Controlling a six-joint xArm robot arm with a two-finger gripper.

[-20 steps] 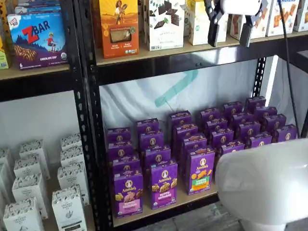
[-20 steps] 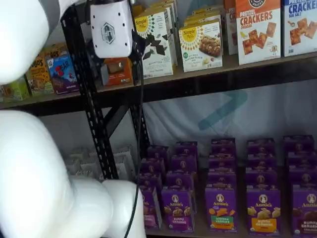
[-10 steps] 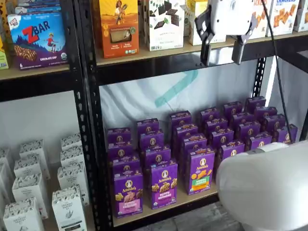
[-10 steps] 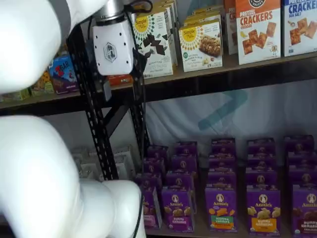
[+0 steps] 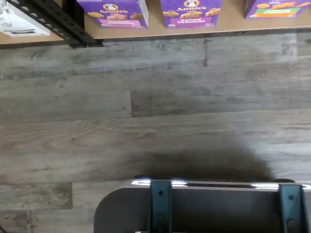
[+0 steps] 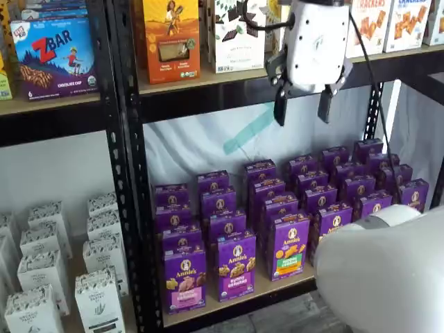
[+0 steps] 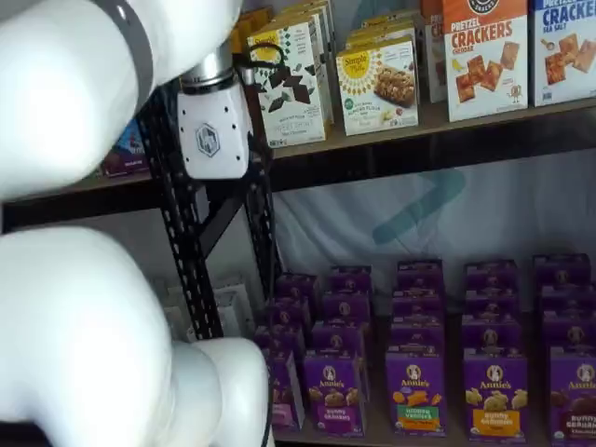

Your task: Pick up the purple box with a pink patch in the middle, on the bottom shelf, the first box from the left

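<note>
You are seeing open air standing above the purple box; a black post is crowding its left, a neighbouring carton its right.

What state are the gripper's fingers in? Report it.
Open: in a shelf view the gripper shows a clear gap between its two black fingers, holding nothing.

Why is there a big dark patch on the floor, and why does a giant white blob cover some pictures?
In the wrist view, the dark patch is a soft shadow on the wooden floor, beside the dark mount. In both shelf views, the white blob is the robot's arm, close to the camera and blurry; it hides part of the shelves. The end effector looks sharper, open, above the purple box.
</note>
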